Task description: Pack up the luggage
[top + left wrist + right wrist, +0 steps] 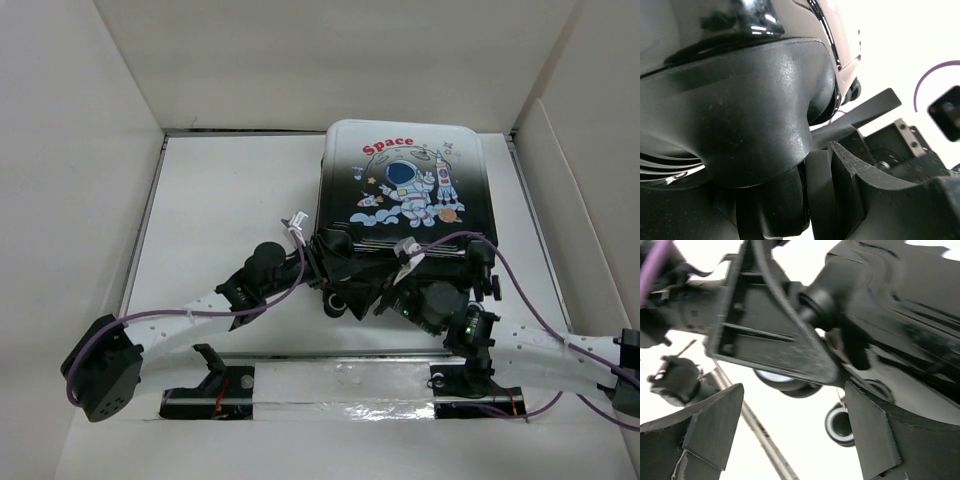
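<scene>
The luggage (pixel 400 180) lies flat and closed at the back centre-right, astronaut print up, its wheel end towards me. My left gripper (pixel 335 272) is at its near-left corner. In the left wrist view the jaws (pixel 785 205) close around a black twin caster wheel (pixel 772 200) under the glossy shell (pixel 740 100). My right gripper (pixel 392 290) is at the near edge beside it. In the right wrist view it (pixel 792 405) is open wide and empty, with a caster wheel (pixel 840 425) beyond its right finger (pixel 870 435) and the black shell (pixel 900 315) above.
White walls enclose the table on three sides. A shiny taped strip (pixel 340 375) runs along the near edge between the arm bases. Purple cables (pixel 520 290) loop over both arms. A white tag (pixel 297 222) sticks up by the left wrist.
</scene>
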Motion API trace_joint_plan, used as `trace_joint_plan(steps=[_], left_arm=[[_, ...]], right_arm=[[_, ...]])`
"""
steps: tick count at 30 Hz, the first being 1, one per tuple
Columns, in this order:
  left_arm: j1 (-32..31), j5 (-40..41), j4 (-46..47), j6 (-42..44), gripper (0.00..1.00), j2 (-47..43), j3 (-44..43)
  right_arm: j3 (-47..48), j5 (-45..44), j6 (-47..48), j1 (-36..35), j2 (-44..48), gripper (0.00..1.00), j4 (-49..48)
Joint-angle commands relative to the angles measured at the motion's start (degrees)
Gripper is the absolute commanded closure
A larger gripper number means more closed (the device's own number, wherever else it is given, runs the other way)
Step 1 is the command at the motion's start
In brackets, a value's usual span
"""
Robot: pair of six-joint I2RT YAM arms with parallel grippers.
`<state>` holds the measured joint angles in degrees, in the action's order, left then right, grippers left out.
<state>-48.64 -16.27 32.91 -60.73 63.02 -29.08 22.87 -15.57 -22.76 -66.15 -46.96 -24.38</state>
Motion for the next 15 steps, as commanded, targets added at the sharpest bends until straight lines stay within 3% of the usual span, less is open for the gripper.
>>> trace_joint_plan(steps=[1,6,11,15], left_arm=[[-0.8,-3.7,19.4,-2.1,0.98,-5.3,-0.5],[-0.8,-2.7,23.0,-4.0,0.95,-5.4,2.8],[-0.8,-2.0,26.2,-5.7,0.95,-5.0,6.1],[-0.2,-2.4,28.1,-6.6,0.95,-4.8,7.8]], right_arm=[[2.1,-5.5,2.9,-0.7,-0.8,0.15,0.0],[8.2,-4.8,5.8,-0.7,-8.3,0.14,1.4],[7.3,-5.0,6.7,-1.3,-13.7,0.14,-11.0],[8.6,-7.4,8.3,-1.3,-19.3,0.23,-16.4]])
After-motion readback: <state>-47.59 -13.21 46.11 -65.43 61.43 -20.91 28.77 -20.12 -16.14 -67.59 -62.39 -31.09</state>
